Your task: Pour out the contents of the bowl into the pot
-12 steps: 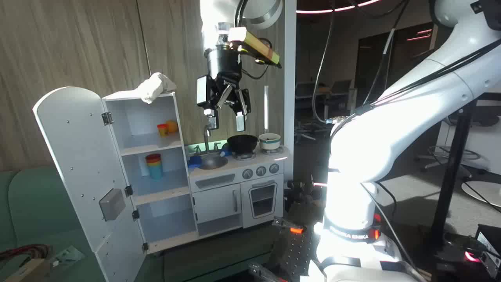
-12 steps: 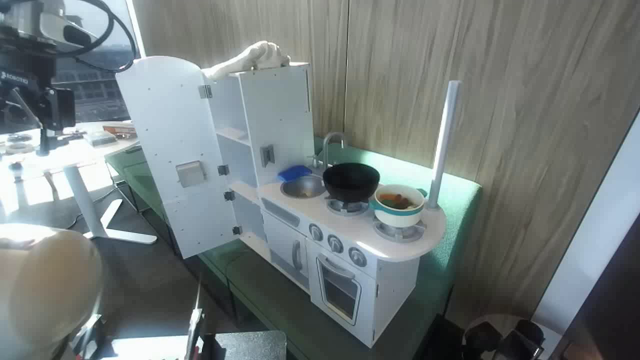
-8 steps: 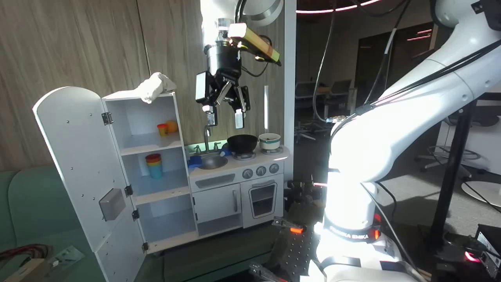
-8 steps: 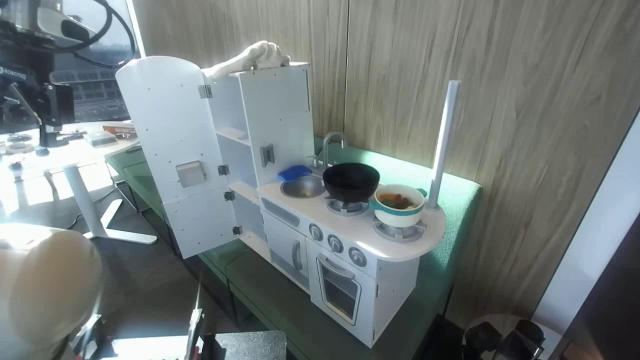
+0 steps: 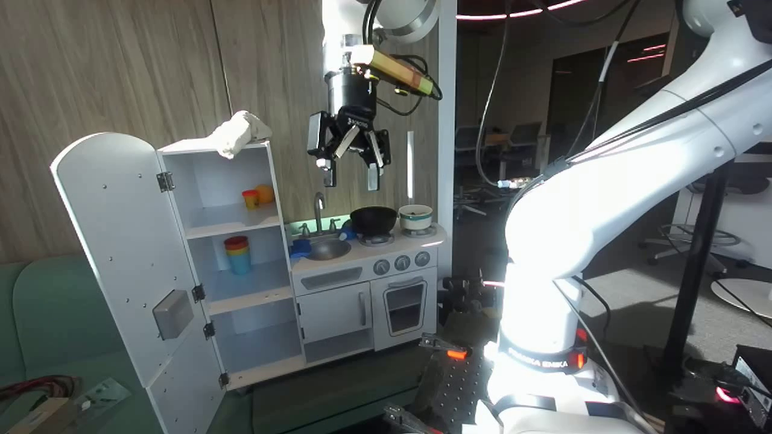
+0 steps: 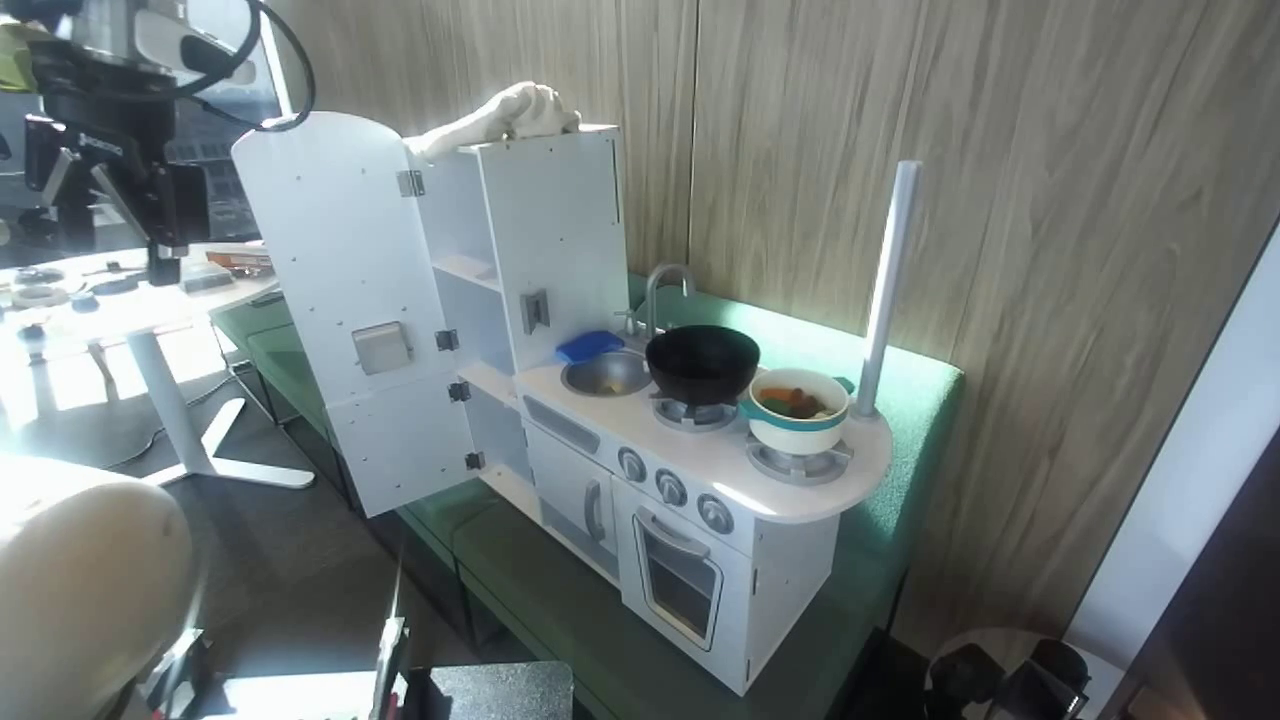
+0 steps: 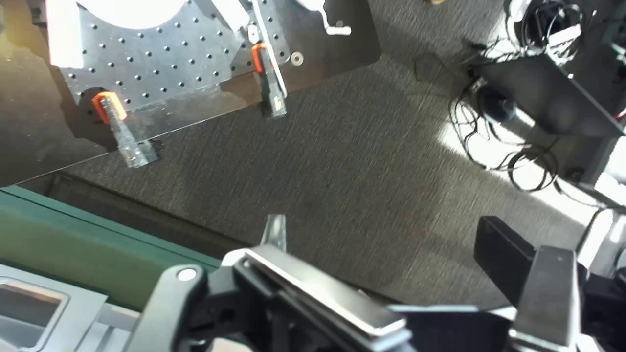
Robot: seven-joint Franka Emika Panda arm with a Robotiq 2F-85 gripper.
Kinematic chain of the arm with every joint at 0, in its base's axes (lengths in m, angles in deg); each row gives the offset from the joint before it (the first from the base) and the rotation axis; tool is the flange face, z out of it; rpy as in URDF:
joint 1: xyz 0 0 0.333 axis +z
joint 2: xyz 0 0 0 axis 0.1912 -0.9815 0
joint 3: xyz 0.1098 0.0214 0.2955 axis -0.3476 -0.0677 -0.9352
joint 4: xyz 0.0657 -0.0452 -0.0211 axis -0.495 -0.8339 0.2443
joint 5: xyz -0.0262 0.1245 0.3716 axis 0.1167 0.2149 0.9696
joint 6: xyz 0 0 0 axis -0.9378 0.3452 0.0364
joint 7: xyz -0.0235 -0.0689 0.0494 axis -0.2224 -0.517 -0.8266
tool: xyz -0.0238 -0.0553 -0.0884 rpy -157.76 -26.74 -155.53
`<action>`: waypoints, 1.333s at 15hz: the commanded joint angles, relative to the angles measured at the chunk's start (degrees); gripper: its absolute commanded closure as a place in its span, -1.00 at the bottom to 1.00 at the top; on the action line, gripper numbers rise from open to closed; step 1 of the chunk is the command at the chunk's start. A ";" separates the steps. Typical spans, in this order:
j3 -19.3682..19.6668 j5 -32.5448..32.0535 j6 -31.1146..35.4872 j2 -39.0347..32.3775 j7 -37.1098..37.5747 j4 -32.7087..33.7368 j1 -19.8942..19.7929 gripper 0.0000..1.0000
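The pot is black, round and wide; it sits on the left burner and also shows in an exterior view. The bowl is white with a teal band and teal handles, upright on the right burner; it also shows in an exterior view. It holds orange, brown and green contents. My gripper is open and empty, high in the air, apart from both. It also shows at the upper left in an exterior view. In the wrist view the gripper has only floor between its fingers.
A metal sink with a tall faucet and a blue item lies left of the pot. A white post stands behind the bowl. The tall cabinet has its door open and holds stacked cups.
My gripper has risen a little and shifted slightly right in one exterior view, staying open. The pot and bowl have not moved.
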 commanded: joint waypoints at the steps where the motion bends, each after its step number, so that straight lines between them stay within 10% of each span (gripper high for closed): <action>1: 5.44 -5.42 -0.10 -2.73 -0.22 5.43 -8.01 -1.00; 13: 16.53 -15.09 5.80 -32.19 2.91 34.36 -17.82 -1.00; 20: 19.25 -13.11 13.27 -36.39 5.70 23.61 -18.85 -1.00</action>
